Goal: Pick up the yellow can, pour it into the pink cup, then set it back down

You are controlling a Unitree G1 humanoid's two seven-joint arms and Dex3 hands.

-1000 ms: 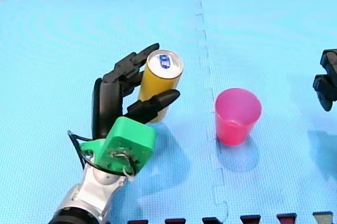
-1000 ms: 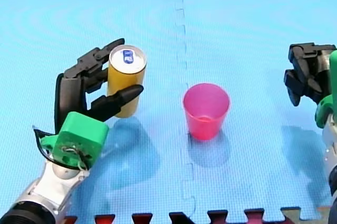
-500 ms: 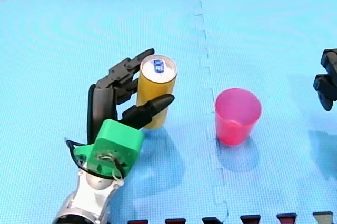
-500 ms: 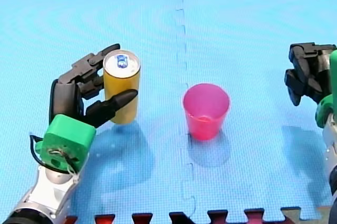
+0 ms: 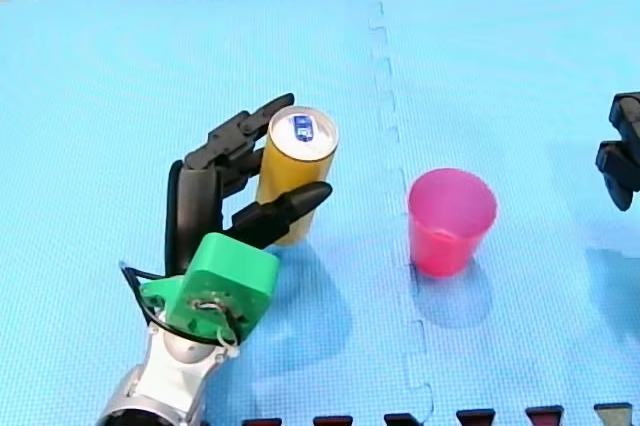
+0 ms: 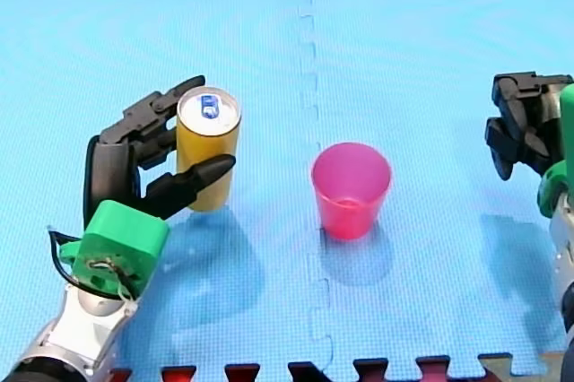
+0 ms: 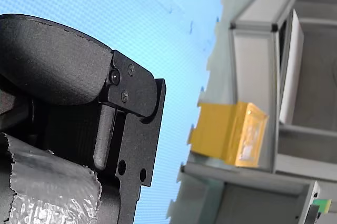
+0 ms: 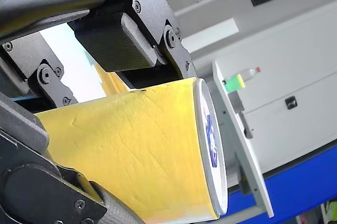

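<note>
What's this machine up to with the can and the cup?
The robot's left hand is closed around the yellow can, which is upright over the left part of the blue foam mat. Whether the can's base touches the mat is hard to tell. The pink cup stands upright to the can's right, apart from it. The right hand is off at the mat's right side, holding nothing.

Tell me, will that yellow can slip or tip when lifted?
Likely tippy: the yellow can is tall and narrow. Probably won't slip much: the left hand has fingers behind it and thumb across its front, and its yellow skin looks creased, not glossy. The right hand hangs at far right.
</note>
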